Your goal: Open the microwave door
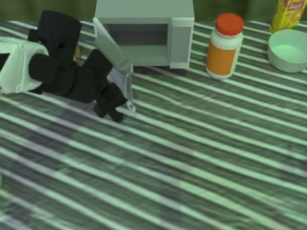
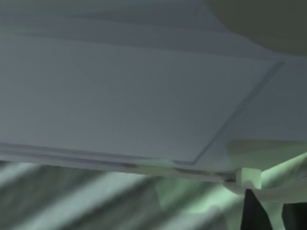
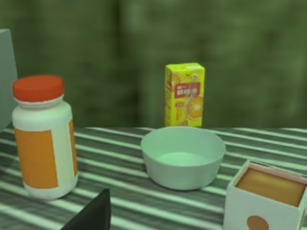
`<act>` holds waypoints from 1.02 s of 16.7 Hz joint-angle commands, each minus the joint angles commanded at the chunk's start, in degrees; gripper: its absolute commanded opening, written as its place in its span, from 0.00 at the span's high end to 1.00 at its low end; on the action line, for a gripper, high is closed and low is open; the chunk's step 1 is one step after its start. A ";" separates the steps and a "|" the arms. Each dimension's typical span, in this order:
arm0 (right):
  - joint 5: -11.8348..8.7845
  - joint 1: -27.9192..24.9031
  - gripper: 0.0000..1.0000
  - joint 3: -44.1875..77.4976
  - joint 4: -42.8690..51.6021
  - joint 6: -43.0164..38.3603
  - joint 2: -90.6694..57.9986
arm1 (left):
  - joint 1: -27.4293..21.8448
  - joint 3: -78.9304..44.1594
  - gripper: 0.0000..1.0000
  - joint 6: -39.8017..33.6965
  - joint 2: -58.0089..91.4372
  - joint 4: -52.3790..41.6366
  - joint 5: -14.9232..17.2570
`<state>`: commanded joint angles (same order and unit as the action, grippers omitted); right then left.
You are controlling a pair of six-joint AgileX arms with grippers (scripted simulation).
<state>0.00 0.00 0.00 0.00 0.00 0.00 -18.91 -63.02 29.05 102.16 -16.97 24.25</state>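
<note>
The pale grey microwave (image 1: 144, 9) stands at the back of the table, left of centre. Its door (image 1: 112, 48) is swung well out toward the front left, and the dark cavity (image 1: 139, 36) shows. My left gripper (image 1: 120, 103) sits at the door's free edge, shut on the pale handle (image 1: 128, 91). In the left wrist view the windowed door (image 2: 120, 96) fills most of the picture, with the left gripper (image 2: 273, 215) dark on either side of the handle (image 2: 268, 191). My right gripper (image 3: 96, 215) is parked out of the top view; only a dark corner of it shows.
Right of the microwave stand an orange bottle with a red cap (image 1: 223, 45), a pale bowl (image 1: 287, 50) and a yellow juice carton (image 1: 288, 14). A white box with an orange top (image 3: 268, 201) sits near the right gripper. A striped cloth (image 1: 192, 167) covers the table.
</note>
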 joint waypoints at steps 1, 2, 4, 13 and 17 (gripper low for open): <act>0.00 0.00 0.00 0.00 0.00 0.00 0.00 | 0.00 0.00 1.00 0.00 0.00 0.00 0.00; 0.00 0.00 0.00 0.00 0.00 0.00 0.00 | 0.00 0.00 1.00 0.00 0.00 0.00 0.00; 0.00 0.00 0.00 0.00 0.00 0.00 0.00 | 0.00 0.00 1.00 0.00 0.00 0.00 0.00; 0.00 0.00 0.00 0.00 0.00 0.00 0.00 | 0.00 0.00 1.00 0.00 0.00 0.00 0.00; 0.00 0.00 0.00 0.00 0.00 0.00 0.00 | 0.22 0.14 1.00 1.07 0.12 -0.75 0.91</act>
<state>0.00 0.00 0.00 0.00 0.00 0.00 -18.69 -62.89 30.12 102.28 -17.72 25.16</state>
